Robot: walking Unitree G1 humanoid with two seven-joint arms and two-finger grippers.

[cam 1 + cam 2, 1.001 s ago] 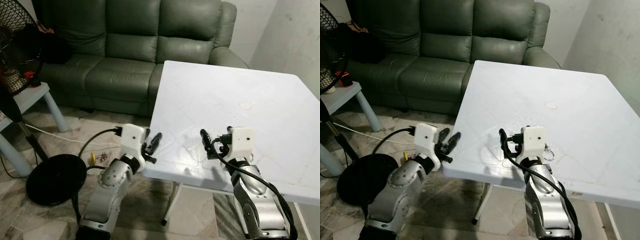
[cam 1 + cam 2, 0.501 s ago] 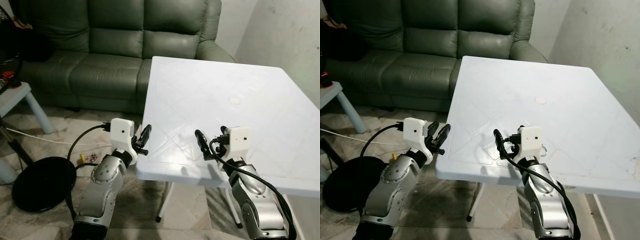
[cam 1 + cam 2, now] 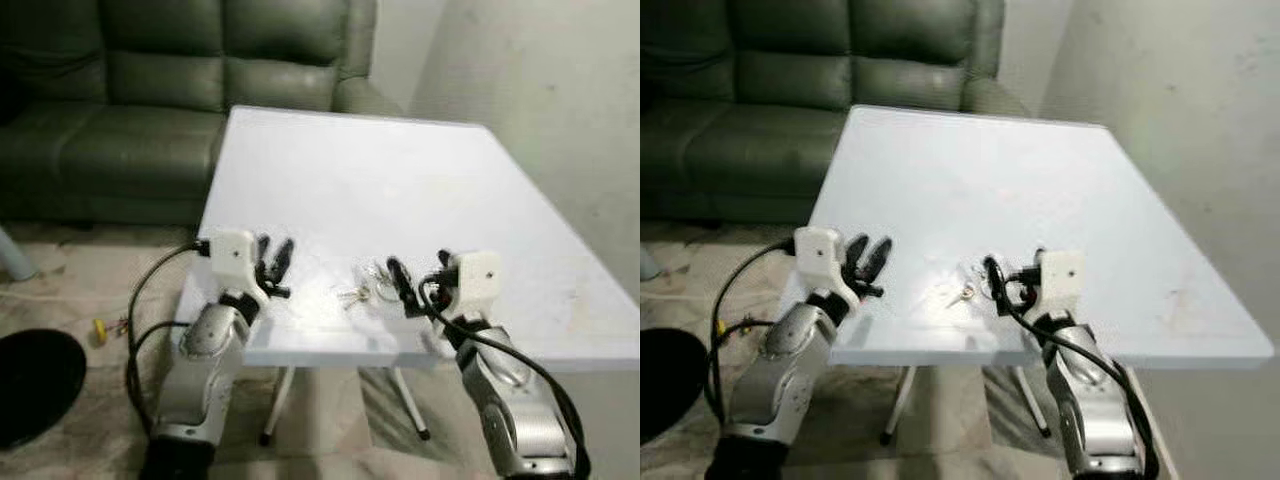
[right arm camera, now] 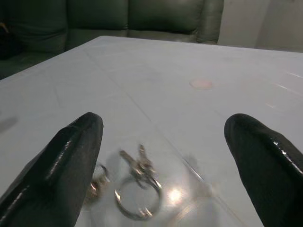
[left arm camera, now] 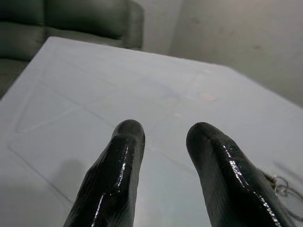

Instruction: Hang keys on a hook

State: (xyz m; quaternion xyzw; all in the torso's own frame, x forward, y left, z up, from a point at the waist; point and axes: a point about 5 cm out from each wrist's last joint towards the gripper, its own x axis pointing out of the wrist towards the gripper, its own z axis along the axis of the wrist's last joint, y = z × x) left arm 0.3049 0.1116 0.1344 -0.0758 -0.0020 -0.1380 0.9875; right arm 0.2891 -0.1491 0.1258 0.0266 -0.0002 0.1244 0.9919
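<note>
Since the earlier frames the camera has swung toward the wall, and the keys (image 3: 362,291) are now uncovered on the white table (image 3: 400,190), where before the right wrist hid them; they lie near the table's front edge, just beside the right gripper (image 3: 398,285) on its left side; in the right wrist view the keys (image 4: 137,187) lie on the table between the two fingers (image 4: 57,165), with key rings and small keys spread flat; the right gripper's fingers are wide apart and touch nothing; the left gripper (image 3: 272,262) hovers over the table's front left corner, well apart from the keys, fingers (image 5: 116,175) slightly apart and empty; a green sofa (image 3: 130,90) stands behind the table; a pale wall (image 3: 540,110) rises on the right.
</note>
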